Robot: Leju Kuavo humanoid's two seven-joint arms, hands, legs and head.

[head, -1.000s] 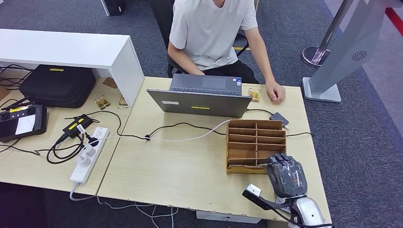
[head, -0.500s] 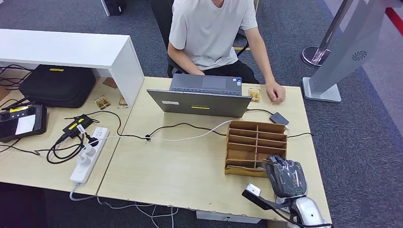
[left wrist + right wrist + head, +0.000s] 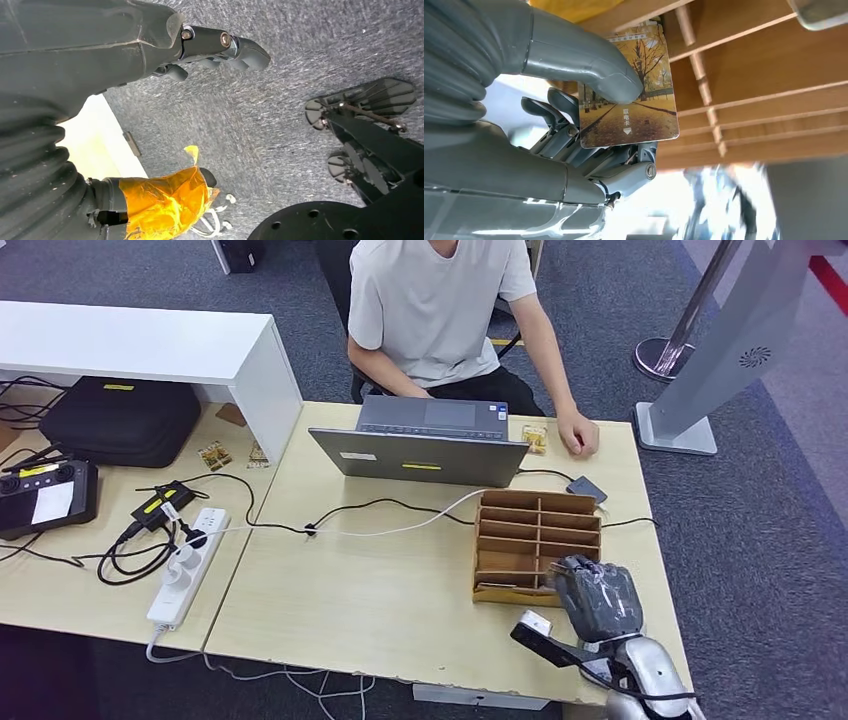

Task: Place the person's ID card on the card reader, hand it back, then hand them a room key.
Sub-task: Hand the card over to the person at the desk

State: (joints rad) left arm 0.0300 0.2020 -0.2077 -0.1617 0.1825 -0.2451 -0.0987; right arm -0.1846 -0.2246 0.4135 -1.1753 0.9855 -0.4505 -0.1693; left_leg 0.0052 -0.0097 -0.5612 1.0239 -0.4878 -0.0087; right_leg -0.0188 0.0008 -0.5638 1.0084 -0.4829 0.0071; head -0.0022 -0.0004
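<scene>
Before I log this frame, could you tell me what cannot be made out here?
- Room key card: small print unreadable; the right hand covers part.
- Wooden organizer: its near right corner is hidden by that hand in the head view.
- Card by the person's hand: too small to identify.
- Left hand: out of the head view.

room key (image 3: 628, 95): golden autumn-tree print; rack (image 3: 538, 530): brown wood; right hand (image 3: 598, 598): dark grey; laptop (image 3: 420, 454): grey
</scene>
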